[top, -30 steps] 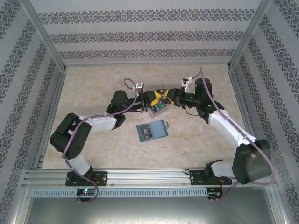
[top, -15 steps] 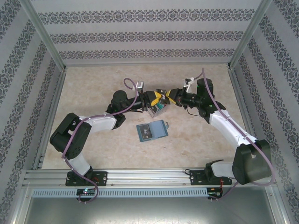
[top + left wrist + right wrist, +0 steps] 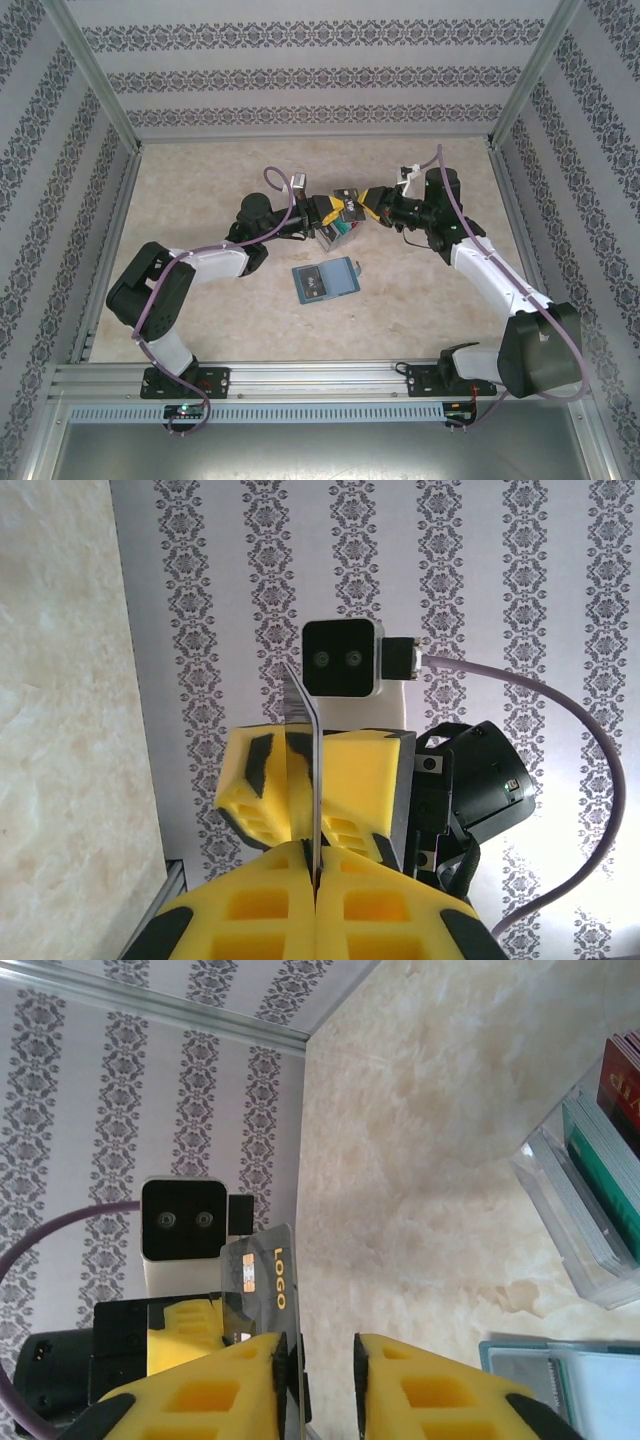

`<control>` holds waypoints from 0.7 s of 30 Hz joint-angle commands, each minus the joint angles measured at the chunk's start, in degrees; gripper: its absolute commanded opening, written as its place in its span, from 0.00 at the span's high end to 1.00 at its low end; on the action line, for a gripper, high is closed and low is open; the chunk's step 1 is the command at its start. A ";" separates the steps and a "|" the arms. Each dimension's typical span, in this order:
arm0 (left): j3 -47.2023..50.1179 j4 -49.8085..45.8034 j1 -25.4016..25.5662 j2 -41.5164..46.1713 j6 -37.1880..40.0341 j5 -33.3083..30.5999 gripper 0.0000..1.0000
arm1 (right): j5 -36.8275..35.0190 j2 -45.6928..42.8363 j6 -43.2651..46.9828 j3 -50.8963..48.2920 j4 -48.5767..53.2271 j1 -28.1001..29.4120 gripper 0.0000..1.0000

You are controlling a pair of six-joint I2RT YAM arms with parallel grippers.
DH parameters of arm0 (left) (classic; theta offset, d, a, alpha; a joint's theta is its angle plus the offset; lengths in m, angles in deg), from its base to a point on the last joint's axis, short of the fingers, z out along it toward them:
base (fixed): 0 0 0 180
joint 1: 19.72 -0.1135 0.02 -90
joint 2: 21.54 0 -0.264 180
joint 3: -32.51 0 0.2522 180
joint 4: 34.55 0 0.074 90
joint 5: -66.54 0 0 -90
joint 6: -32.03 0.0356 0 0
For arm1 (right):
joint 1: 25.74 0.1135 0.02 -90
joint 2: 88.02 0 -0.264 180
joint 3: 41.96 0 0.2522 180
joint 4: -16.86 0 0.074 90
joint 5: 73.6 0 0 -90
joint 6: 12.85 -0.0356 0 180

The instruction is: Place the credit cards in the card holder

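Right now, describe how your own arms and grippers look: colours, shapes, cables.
Both the left arm and right arm have white links and bulky black joints, with a pale purple cable looping along each. The left gripper and right gripper have yellow fingers with rectangular cut-outs and black trim. Each wrist carries a white camera box with a black two-lens face.

The holder (image 3: 325,279) is a teal-blue wallet lying open and flat on the table (image 3: 200,200), inner pockets facing up. A red card (image 3: 623,1078) and a teal card (image 3: 598,1175) stand side by side in a clear box (image 3: 555,1200) near it. A third card (image 3: 262,1278), dark with yellow LOGO lettering, is clamped in the left gripper (image 3: 312,852).
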 commanded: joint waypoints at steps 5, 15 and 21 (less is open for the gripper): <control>-1.93 10.20 -0.26 0.07 -1.23 0.30 0.98 | 3.67 2.63 0.09 2.18 1.51 1.66 0.66; -2.18 12.12 -0.26 0.26 -2.50 0.49 0.89 | -0.92 2.91 0.79 1.96 2.50 2.45 0.84; -2.91 13.83 -0.24 -0.21 -3.50 0.97 0.86 | -0.70 2.14 2.72 1.62 5.26 0.87 0.82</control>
